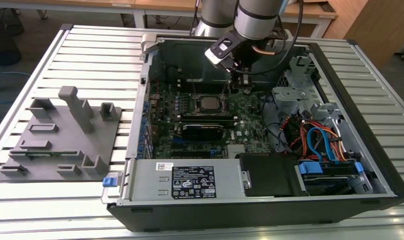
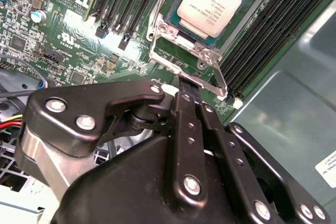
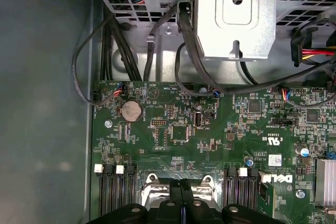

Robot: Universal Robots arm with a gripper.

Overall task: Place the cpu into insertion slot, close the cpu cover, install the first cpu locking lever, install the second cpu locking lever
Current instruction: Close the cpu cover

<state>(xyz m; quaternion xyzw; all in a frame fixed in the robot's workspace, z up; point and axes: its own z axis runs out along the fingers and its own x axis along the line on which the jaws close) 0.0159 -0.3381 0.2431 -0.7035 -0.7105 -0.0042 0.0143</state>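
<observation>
The cpu point(image 2: 210, 3), a square chip with a dull silver top, lies flat in the green board point(image 2: 79, 35). The cpu cover point(image 2: 181, 51), a thin silver frame, stands open beside it, and the insertion slot is hidden beneath the cpu. My gripper point(image 2: 186, 88) is shut, with nothing seen between its black fingers. Its tips sit at the outer edge of the cover frame, beside the chip. In the first wrist view the gripper point(image 3: 181, 184) points down at that silver edge point(image 3: 152, 181). In the exterior view the gripper point(image 1: 241, 82) hangs just to the right of the cpu point(image 1: 205, 102).
Rows of black memory slots point(image 2: 262, 30) flank the socket. A silver drive cage point(image 3: 236, 14) with black cables point(image 3: 113, 51) stands beyond the board. The case wall point(image 1: 151, 65) and power supply point(image 1: 188, 180) enclose the work area. A grey fixture point(image 1: 61, 135) rests on the table at the exterior view's left.
</observation>
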